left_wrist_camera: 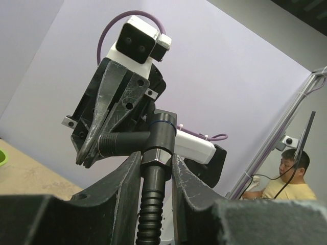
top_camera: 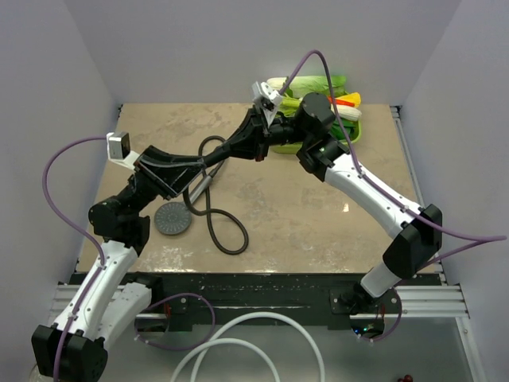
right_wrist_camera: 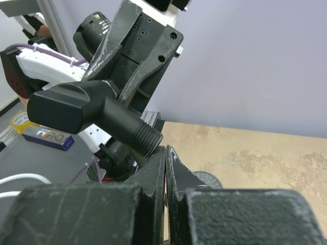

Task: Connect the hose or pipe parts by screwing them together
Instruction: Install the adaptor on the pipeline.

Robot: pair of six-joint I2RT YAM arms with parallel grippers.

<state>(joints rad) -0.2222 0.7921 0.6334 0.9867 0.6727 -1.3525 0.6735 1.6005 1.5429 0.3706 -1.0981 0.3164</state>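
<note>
Closest to the lens in the left wrist view, the left hand point(left_wrist_camera: 156, 158) stands narrow, its two scuffed dark fingers point(left_wrist_camera: 127, 184) clamped on the metal collar point(left_wrist_camera: 156, 154) at the end of the black hose point(left_wrist_camera: 149, 214), whose ribbed length drops out of the bottom of the frame. Directly above the collar sits the T-shaped fitting point(left_wrist_camera: 162, 131), upright on the hose end, with its side arm running left toward the tips of the other hand. In the right wrist view the right hand point(right_wrist_camera: 164, 158) has its fingers pressed together at the bottom centre, and the threaded end of the fitting meets their tips; whether they pinch it I cannot tell. From the top camera both hands meet in the air in the upper middle of the frame, above the far part of the table point(top_camera: 318, 223). The rest of the hose hangs down from there and lies in a loop across the centre left of the table. The shower head point(top_camera: 172, 217) lies flat on the table at centre left, disc face up, its handle pointing to the upper right. A green basket point(top_camera: 355, 130) with bright contents sits at the upper right, partly behind the right arm. A thick white hose point(top_camera: 238, 330) curls along the bottom edge, off the table.
</note>
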